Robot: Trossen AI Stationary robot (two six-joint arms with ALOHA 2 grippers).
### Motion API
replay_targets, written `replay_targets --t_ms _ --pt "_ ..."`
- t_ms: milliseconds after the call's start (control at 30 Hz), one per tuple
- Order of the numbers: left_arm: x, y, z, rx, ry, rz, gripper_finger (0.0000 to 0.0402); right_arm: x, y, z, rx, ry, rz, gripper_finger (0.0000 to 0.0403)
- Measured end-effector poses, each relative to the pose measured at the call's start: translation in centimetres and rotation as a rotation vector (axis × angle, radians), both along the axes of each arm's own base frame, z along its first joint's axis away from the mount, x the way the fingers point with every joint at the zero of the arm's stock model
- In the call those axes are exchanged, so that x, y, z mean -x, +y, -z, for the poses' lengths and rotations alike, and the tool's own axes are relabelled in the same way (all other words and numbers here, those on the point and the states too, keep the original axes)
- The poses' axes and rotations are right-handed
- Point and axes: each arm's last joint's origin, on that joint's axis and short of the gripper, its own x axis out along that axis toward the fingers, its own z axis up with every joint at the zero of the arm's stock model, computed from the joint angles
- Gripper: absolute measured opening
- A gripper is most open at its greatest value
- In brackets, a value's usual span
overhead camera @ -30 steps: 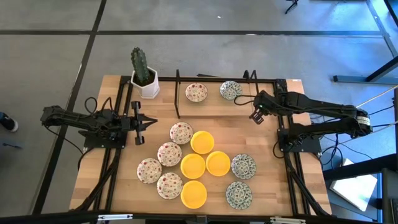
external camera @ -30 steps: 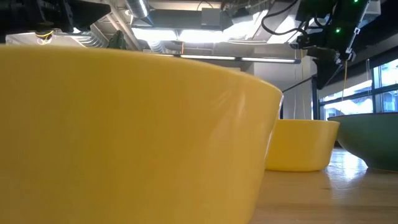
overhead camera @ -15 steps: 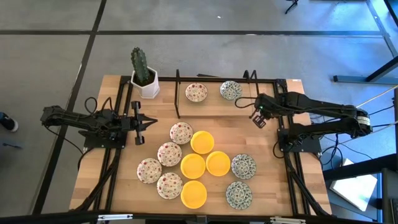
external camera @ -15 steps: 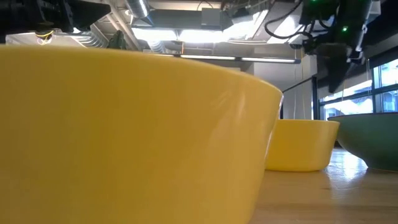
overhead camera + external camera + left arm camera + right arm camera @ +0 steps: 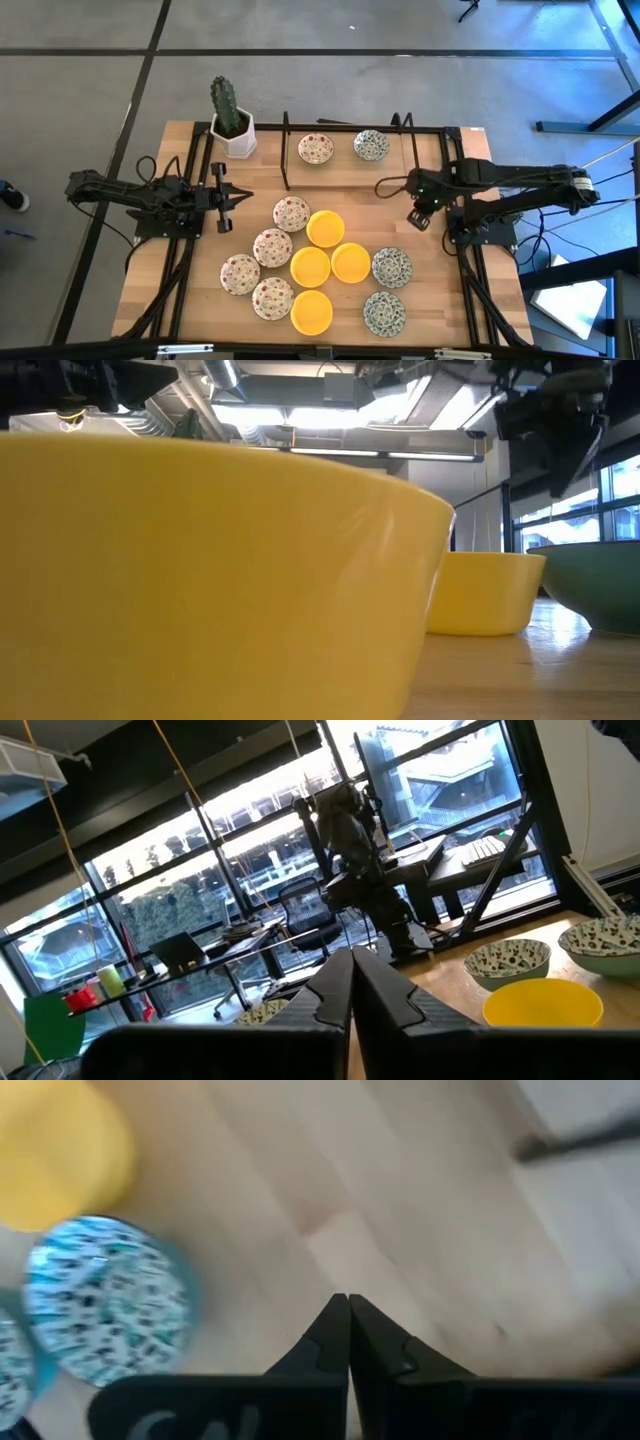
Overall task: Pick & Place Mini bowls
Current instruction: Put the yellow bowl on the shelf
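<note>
Several mini bowls sit upright in a cluster mid-table: yellow ones (image 5: 325, 228), red-speckled cream ones (image 5: 272, 247) and grey-green patterned ones (image 5: 391, 267). Two more, one red-speckled (image 5: 316, 149) and one grey-green (image 5: 371, 145), rest by the far edge. My right gripper (image 5: 418, 215) hovers shut over bare wood to the right of the cluster; its wrist view shows the shut fingers (image 5: 347, 1312) above the table, with a grey-green bowl (image 5: 105, 1300) off to one side. My left gripper (image 5: 225, 197) waits shut at the table's left, pointing at the cluster.
A cactus in a white faceted pot (image 5: 232, 128) stands at the far left corner. Dark upright rods (image 5: 286, 150) flank the two far bowls. Black frame rails (image 5: 465, 290) run along the left and right sides. In the low view a yellow bowl (image 5: 200, 580) fills the foreground.
My right gripper has moved from near the two far bowls toward the table's near edge, and now stands level with the cluster's far-right side. The bowls have stayed in place.
</note>
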Motion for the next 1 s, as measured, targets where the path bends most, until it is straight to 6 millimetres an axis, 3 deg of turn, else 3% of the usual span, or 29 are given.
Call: replay_targets --t_ms 333,533,733,1000 --pt "0.0 0.0 0.0 0.011 -0.001 0.002 0.0005 -2.6 4.0 -1.6 0.002 -0.343 -0.295 0.0003" --pt "0.0 0.0 0.0 0.005 0.0 0.001 0.0001 -4.5 6.2 -2.5 0.119 -0.561 -0.558 0.0005" --pt "0.0 0.0 0.0 0.004 0.0 0.001 0.0007 -6.9 7.2 -1.6 0.181 -0.597 -0.604 0.0026" --pt "0.0 0.0 0.0 0.004 0.0 0.001 0.0002 -11.1 7.9 1.2 0.203 -0.497 -0.58 0.006"
